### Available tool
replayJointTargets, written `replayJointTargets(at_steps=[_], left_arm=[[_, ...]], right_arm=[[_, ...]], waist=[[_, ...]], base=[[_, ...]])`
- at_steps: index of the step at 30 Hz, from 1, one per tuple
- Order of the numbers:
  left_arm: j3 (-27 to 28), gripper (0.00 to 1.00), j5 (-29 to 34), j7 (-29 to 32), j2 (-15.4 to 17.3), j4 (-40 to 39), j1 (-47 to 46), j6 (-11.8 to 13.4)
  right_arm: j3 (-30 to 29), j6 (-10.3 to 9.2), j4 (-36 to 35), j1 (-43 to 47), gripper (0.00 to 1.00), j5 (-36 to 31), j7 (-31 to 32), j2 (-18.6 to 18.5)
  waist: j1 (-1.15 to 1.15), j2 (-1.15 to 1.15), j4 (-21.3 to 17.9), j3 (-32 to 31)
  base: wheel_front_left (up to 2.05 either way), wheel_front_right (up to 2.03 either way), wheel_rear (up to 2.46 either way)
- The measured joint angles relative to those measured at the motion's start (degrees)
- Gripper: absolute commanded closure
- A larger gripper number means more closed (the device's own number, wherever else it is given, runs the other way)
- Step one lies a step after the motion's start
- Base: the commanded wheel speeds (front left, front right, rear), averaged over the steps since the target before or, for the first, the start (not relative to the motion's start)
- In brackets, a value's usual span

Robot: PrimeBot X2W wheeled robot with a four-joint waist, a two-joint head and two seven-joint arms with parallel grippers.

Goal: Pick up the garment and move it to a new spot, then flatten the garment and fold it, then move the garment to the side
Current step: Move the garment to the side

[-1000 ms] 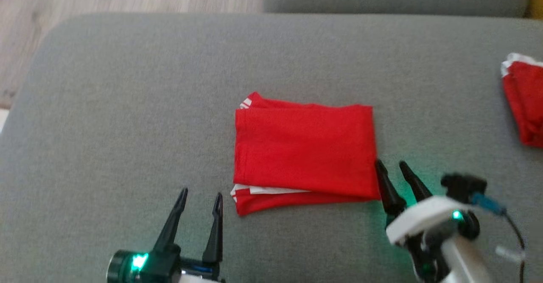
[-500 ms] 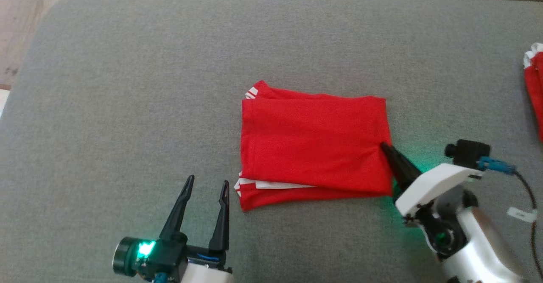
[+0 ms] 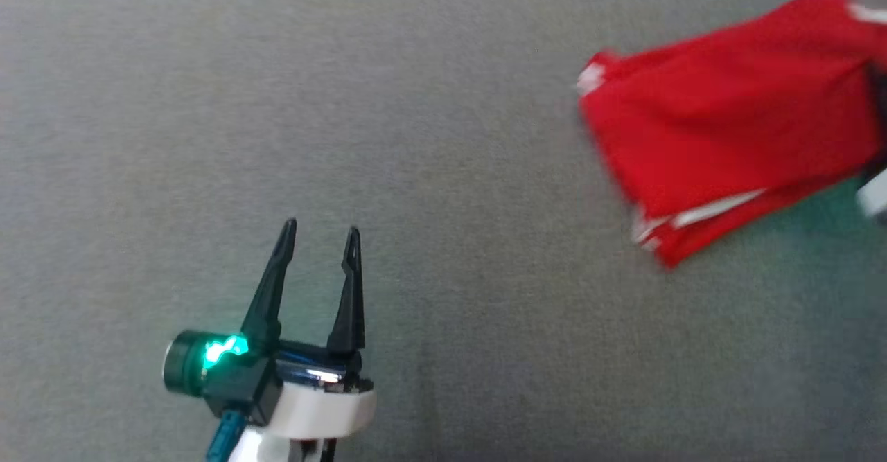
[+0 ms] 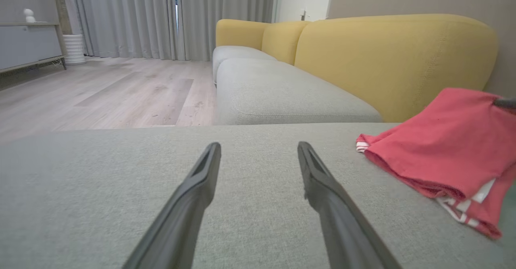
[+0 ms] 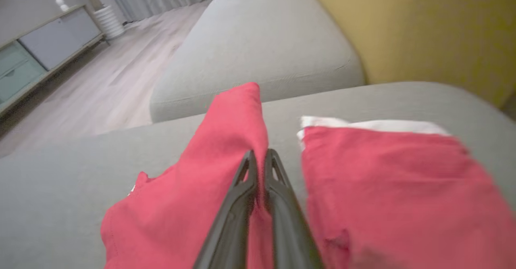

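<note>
The garment (image 3: 721,122) is a folded red piece with white trim. It lies tilted on the grey cushion (image 3: 416,136) at the upper right of the head view. In the right wrist view my right gripper (image 5: 261,156) is shut on the garment (image 5: 193,196), pinching a fold that rises to a peak past the fingertips. The left wrist view shows the garment (image 4: 447,148) with its right side raised off the cushion. My left gripper (image 3: 320,233) stands open and holds nothing, low on the cushion well left of the garment; its fingers (image 4: 322,188) stay apart.
A second red garment (image 5: 403,188) with a white edge lies just right of the held one. Beyond the cushion are another grey seat (image 4: 282,95), a yellow sofa back (image 4: 395,55) and wooden floor (image 4: 100,95) with a cabinet (image 5: 48,51).
My right gripper shut on the garment's right edge and pulled it up and to the right, so it now lies tilted. The head camera shifted too. The left gripper stayed open.
</note>
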Motion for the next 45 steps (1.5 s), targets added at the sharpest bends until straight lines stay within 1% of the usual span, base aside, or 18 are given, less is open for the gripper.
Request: replayJointTargets(at_steps=[4,8,9,10,12,14,16,19,23,25,28,30,33,35,36,39,42,45], left_arm=[[0.3,0.0,0.5,0.0,0.0,-0.2,-1.4,-1.0],[0.4,0.0,0.6,0.0,0.0,-0.4,-2.9,-1.5],[0.4,0.0,0.8,0.0,0.0,-0.4,-3.3,-1.5],[0.4,0.0,0.9,0.0,0.0,-0.4,-3.5,-1.5],[0.4,0.0,0.9,0.0,0.0,-0.4,-3.9,-1.5],[0.4,0.0,0.9,0.0,-0.1,-0.3,-4.0,-1.5],[0.5,0.0,0.9,0.0,-0.1,0.0,-3.9,-1.5],[0.5,0.0,0.9,0.0,-0.1,0.5,-3.7,-1.5],[0.6,0.0,0.8,0.0,-0.1,1.1,-2.5,-0.9],[0.6,0.0,0.6,0.0,-0.1,1.8,-1.1,-0.3],[0.6,0.0,0.2,0.0,-0.1,2.8,1.3,0.4],[0.6,0.0,0.2,0.0,-0.1,3.2,2.5,0.9],[0.6,0.0,0.2,0.0,-0.1,3.5,4.4,1.6],[0.8,0.0,-0.3,0.0,-0.1,3.6,5.9,1.8],[0.9,0.0,-0.4,0.0,-0.1,3.5,6.8,2.1],[1.4,0.0,-0.6,0.0,-0.1,3.3,8.6,2.2],[2.0,0.0,-0.6,0.0,-0.1,3.0,9.7,2.2],[2.2,0.0,0.0,0.0,0.0,2.2,10.8,2.1]], right_arm=[[-5.1,0.0,-1.3,-2.9,1.0,-2.6,2.4,-2.4],[-11.1,0.0,-2.4,-4.9,1.0,-6.8,4.3,-3.1],[-12.8,0.0,-2.4,-5.3,0.88,-8.3,4.7,-3.1],[-14.2,0.0,-2.7,-5.5,0.0,-10.1,5.1,-3.1],[-16.5,0.0,-3.6,-5.4,0.0,-13.4,5.0,-2.4],[-16.6,0.0,-5.5,-5.1,0.0,-15.6,5.0,-0.7],[-15.7,0.0,-7.5,-4.4,0.0,-17.0,4.9,1.7],[-12.7,0.0,-9.6,-1.0,0.0,-18.0,3.5,5.6],[-6.5,0.0,-10.7,6.3,0.0,-18.0,-0.4,11.1],[-3.1,0.0,-10.4,9.6,0.0,-18.0,-3.9,13.2],[1.9,0.0,-8.2,13.3,0.0,-16.9,-11.2,15.2],[5.2,0.0,-6.0,15.6,0.0,-16.9,-16.8,15.6],[8.0,0.0,-3.0,18.9,0.0,-18.2,-25.5,16.3],[7.9,0.0,-2.0,20.9,0.0,-20.2,-27.7,17.2],[7.4,0.0,-2.0,22.0,0.0,-20.8,-28.0,18.3],[4.6,0.0,-6.7,26.0,0.0,-21.6,-28.1,21.5],[4.2,0.0,-8.4,29.7,0.0,-23.7,-28.1,22.2],[4.0,0.0,-8.8,33.2,0.0,-24.1,-28.1,22.9]], waist=[[0.01,0.0,-2.0,2.7],[0.01,0.0,-3.6,5.0],[0.01,0.0,-3.9,5.4],[0.01,0.0,-4.1,5.7],[0.02,0.0,-4.3,5.8],[0.0,0.0,-4.2,5.2],[-0.01,0.0,-3.9,4.2],[-0.01,0.0,-3.5,2.2],[-0.01,0.0,-2.7,-1.4],[-0.01,0.0,-2.2,-3.4],[-0.02,0.0,-1.3,-6.5],[-0.02,0.0,-0.6,-8.5],[-0.02,0.0,0.6,-11.6],[-0.02,0.0,1.5,-13.6],[-0.02,0.0,2.0,-14.5],[-0.02,0.0,3.3,-16.4],[-0.02,0.0,4.2,-17.7],[-0.02,0.0,4.1,-18.4]], base=[[0.0,0.0,0.0],[0.0,0.0,0.0],[0.0,0.0,0.0],[0.0,0.0,0.0],[0.0,0.0,0.0],[0.0,0.0,0.0],[0.0,0.0,0.0],[0.0,0.0,0.0],[0.0,0.0,0.0],[0.0,0.0,0.0],[0.0,0.0,0.0],[0.0,0.0,0.0],[0.0,0.0,0.0],[0.0,0.0,0.0],[0.0,0.0,0.0],[0.0,0.0,0.0],[0.0,0.0,0.0],[0.0,0.0,0.0]])
